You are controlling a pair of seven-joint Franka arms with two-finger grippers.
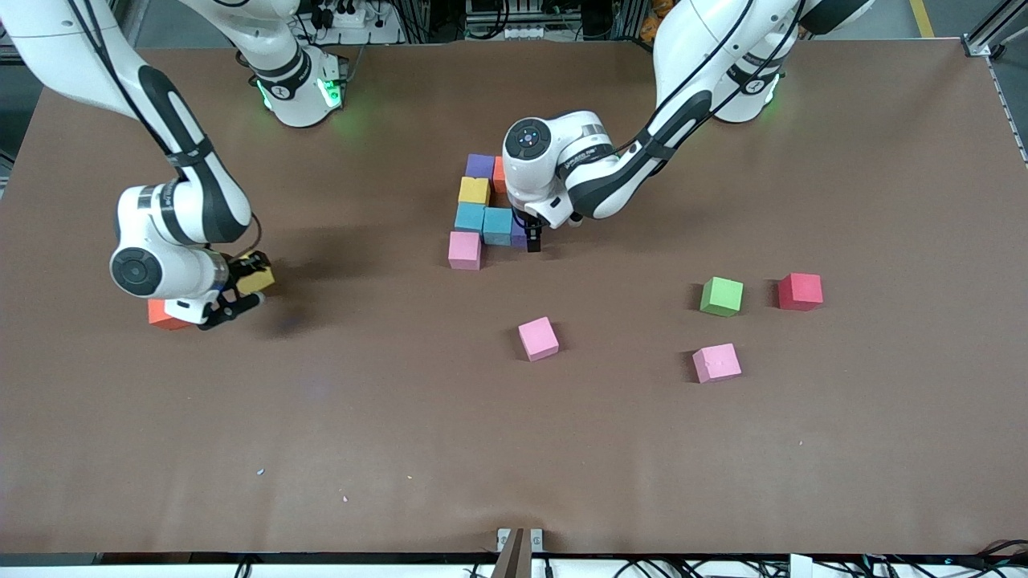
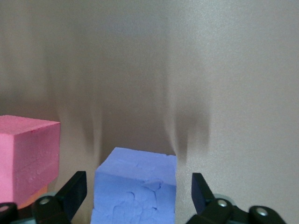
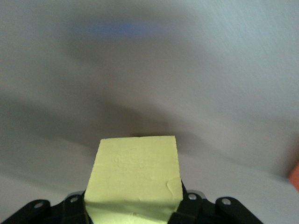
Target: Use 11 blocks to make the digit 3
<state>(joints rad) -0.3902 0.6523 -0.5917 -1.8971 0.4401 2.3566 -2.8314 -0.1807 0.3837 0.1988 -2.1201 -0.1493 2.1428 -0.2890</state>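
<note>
Building a Blocky Three, Cube by Cube

Spreading across the whole scene, the brown tabletop (image 1: 514,449) carries everything. Two white arms reach over it from the robots' bases.

Next in size is the partial digit 3 (image 1: 482,213), a cluster of abutting cubes near the middle of the tabletop. It holds a purple cube (image 1: 480,165) with an orange-red one (image 1: 499,172) beside it, a yellow cube (image 1: 474,190) just nearer the front camera, then two light blue cubes (image 1: 484,220) side by side, and a pink cube (image 1: 464,250) nearest the camera. A second purple cube (image 2: 135,186) stands touching the light blue pair at the left arm's end.

The left hand (image 1: 533,239) is low around that second purple cube, its fingers (image 2: 74,189) spread apart with a gap on either side of it: released.

The right hand (image 1: 241,293) is over the right arm's end of the tabletop, clenched on a yellow block (image 3: 134,175). An orange cube (image 1: 165,315) lies partly hidden beneath it.

Loose cubes lie well apart nearer the camera: a pink one (image 1: 538,338), another pink (image 1: 716,363), a green cube (image 1: 721,296) and a red one (image 1: 800,291) beside it.
</note>
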